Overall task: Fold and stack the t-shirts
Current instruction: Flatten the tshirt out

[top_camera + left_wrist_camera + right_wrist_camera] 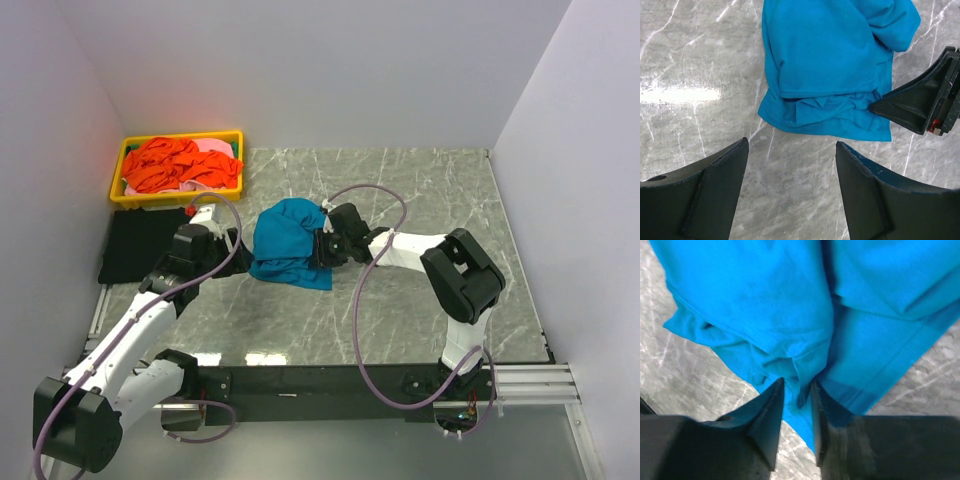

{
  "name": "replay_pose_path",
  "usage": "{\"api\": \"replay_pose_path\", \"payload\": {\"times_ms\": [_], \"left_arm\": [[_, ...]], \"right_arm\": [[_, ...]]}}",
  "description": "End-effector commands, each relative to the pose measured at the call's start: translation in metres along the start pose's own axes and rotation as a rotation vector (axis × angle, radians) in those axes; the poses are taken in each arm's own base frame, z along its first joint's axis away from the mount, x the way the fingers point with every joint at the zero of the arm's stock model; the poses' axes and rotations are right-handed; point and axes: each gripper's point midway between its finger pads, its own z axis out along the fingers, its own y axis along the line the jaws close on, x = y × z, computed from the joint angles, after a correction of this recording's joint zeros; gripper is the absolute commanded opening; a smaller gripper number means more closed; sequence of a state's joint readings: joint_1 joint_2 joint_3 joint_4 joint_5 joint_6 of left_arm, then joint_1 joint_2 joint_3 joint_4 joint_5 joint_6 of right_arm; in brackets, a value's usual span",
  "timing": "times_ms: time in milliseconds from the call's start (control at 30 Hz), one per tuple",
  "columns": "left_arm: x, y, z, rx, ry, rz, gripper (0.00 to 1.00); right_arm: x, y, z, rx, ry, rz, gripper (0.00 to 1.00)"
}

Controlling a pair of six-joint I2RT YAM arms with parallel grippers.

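**Work Surface and T-Shirt Status**

The grey marbled table [420, 300] is enclosed by plain white walls [300, 60] on three sides. A yellow plastic tray [150, 201] at the far left corner holds tangled orange-red and pink cloth shirts [175, 165]. The teal-blue soft cloth t-shirt [283, 238] lies bunched at table centre. Its long axis runs far to near, with the wider flat edge toward the arm bases. Collar and sleeves cannot be distinguished. The right gripper [322, 248] is clenched on a fold at the t-shirt's right edge. The left gripper [236, 240] is released, fingers spread, just beside the t-shirt's left. The left arm partly hides a flat black cloth [135, 245].
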State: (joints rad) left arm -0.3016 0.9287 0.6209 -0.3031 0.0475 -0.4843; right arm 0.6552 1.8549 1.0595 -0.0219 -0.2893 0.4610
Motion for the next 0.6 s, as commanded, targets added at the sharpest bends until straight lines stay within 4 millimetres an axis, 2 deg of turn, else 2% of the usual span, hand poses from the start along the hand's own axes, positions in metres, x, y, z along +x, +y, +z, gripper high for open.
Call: {"api": "replay_pose_path", "payload": {"times_ms": [0,33,67,133,167,267,300,333,367,433,467,533,567], "left_arm": [[-0.006,-0.007,0.0,0.043,-0.022,0.0,0.76],[-0.006,-0.007,0.0,0.044,-0.025,0.0,0.76],[-0.005,-0.006,0.0,0.043,-0.022,0.0,0.76],[-0.005,-0.005,0.0,0.038,-0.023,0.0,0.76],[-0.006,-0.005,0.0,0.039,-0.024,0.002,0.76],[-0.006,-0.003,0.0,0.028,-0.026,0.005,0.76],[-0.006,-0.003,0.0,0.029,-0.028,0.005,0.76],[-0.005,-0.002,0.0,0.027,-0.027,0.007,0.76],[-0.005,-0.002,0.0,0.025,-0.024,0.006,0.76],[-0.003,-0.002,0.001,0.026,-0.019,0.008,0.76],[-0.002,-0.003,0.002,0.033,-0.009,0.01,0.76],[0.0,-0.003,0.003,0.035,0.001,0.01,0.76],[0.001,-0.006,0.004,0.048,0.01,0.007,0.76]], "right_arm": [[-0.01,0.013,0.002,-0.048,-0.049,-0.01,0.33],[-0.009,0.012,0.001,-0.044,-0.044,-0.017,0.28],[-0.013,0.014,-0.001,-0.041,-0.052,-0.022,0.15],[-0.014,0.012,-0.004,-0.025,-0.05,-0.043,0.0],[-0.014,0.01,-0.006,-0.01,-0.043,-0.053,0.0],[-0.035,-0.009,-0.03,0.153,-0.085,-0.125,0.0],[-0.053,-0.023,-0.055,0.267,-0.139,-0.164,0.0],[-0.065,-0.033,-0.071,0.343,-0.18,-0.178,0.0],[-0.086,-0.029,-0.1,0.379,-0.26,-0.192,0.0],[-0.11,-0.055,-0.145,0.525,-0.352,-0.189,0.0],[-0.124,-0.052,-0.173,0.538,-0.421,-0.188,0.0],[-0.134,-0.067,-0.203,0.587,-0.457,-0.18,0.0],[-0.139,-0.063,-0.215,0.565,-0.478,-0.184,0.0]]}}
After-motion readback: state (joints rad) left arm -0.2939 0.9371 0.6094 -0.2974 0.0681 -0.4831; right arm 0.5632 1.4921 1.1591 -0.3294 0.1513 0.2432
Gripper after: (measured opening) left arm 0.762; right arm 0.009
